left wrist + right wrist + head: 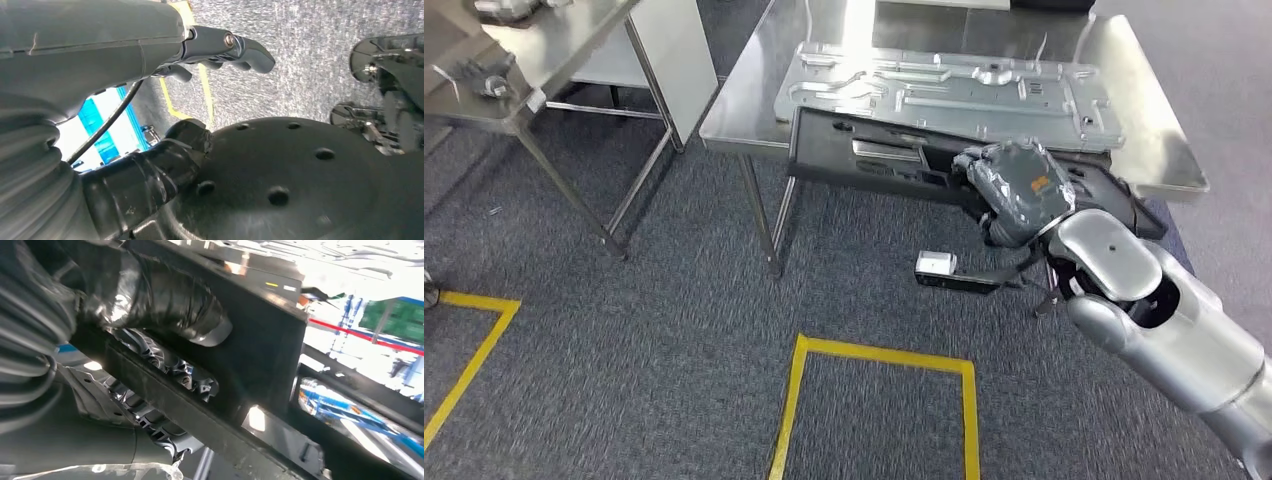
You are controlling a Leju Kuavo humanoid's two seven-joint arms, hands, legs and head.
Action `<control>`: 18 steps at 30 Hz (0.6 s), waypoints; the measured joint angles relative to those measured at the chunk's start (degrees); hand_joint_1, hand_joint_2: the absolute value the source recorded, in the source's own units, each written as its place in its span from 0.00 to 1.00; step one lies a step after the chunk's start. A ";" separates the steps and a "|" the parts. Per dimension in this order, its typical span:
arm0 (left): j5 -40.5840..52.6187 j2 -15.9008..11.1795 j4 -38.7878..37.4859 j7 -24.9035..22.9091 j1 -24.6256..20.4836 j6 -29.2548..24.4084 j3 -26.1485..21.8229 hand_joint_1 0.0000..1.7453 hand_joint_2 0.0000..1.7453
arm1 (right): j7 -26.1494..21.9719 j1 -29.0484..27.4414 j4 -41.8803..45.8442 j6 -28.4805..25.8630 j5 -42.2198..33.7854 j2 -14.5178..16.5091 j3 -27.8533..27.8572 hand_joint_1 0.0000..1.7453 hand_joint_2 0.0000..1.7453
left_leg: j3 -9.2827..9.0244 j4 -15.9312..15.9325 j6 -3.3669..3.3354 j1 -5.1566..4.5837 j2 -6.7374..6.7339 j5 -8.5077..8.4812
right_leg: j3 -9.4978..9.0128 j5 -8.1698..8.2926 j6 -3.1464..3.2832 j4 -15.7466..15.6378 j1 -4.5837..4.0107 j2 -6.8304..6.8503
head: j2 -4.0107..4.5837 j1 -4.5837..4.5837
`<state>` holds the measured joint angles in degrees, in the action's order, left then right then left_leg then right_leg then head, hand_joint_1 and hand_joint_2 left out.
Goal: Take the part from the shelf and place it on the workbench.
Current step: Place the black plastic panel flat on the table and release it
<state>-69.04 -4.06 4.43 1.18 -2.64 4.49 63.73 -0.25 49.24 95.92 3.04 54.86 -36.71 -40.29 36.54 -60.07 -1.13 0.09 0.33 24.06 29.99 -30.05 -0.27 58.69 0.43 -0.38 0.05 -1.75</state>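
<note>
In the head view my right hand (pixel 1022 190) grips a long black part (pixel 874 155) near its right end. The part hangs tilted at the front edge of the steel workbench (pixel 1159 150), partly hiding its rim. A silver stamped metal plate (pixel 944 90) lies flat on the bench just behind it. In the right wrist view my thumb (pixel 165 300) presses on the black part (pixel 260 355), with the other fingers underneath. My left hand (pixel 200 45) hangs over the carpet, fingers stretched out, holding nothing.
A second steel table (pixel 554 50) stands at the upper left with small items on it. A small black and white box (pixel 939 268) hangs above the grey carpet in front of the bench. Yellow tape (pixel 884 358) marks a square on the floor.
</note>
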 joint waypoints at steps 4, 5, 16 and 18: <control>-0.03 0.01 0.01 0.01 -0.07 0.15 0.31 0.00 1.00 | -0.05 0.14 -0.14 -0.03 0.22 -0.13 0.03 1.00 1.00 | -1.73 1.78 -1.16 0.21 0.05 0.73 | 0.87 -0.08 -1.15 2.85 0.12 0.14 | 0.01 -0.02; -0.03 0.01 0.01 0.02 -0.07 0.17 0.36 0.00 1.00 | -0.04 0.22 -0.16 -0.04 0.28 -0.17 0.05 1.00 1.00 | -2.30 2.05 -1.44 0.32 0.07 0.92 | 2.41 -0.75 -1.40 5.54 0.21 0.20 | 0.01 -0.03; -0.52 0.02 0.01 0.01 -0.17 0.40 0.48 0.00 1.00 | 0.54 0.00 -0.61 0.07 1.75 0.28 -0.30 1.00 1.00 | -7.33 2.29 -0.22 0.17 0.14 5.59 | 8.15 6.56 -0.34 0.85 -0.20 0.54 | -0.01 0.04; -0.54 -0.02 0.01 0.00 -0.29 0.45 0.49 0.00 1.00 | 0.85 0.00 -0.61 0.10 2.02 0.67 -0.45 1.00 1.00 | -7.45 1.60 0.29 0.04 0.10 5.70 | 7.27 6.60 0.52 0.36 0.07 0.45 | 0.01 0.02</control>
<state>-69.57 -4.08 4.43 1.18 -2.93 4.94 64.22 0.61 49.24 95.31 3.14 56.88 -36.04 -40.75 29.09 -58.48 -0.84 0.13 0.43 29.76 37.26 -23.44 0.25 59.04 0.50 0.07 0.06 -1.73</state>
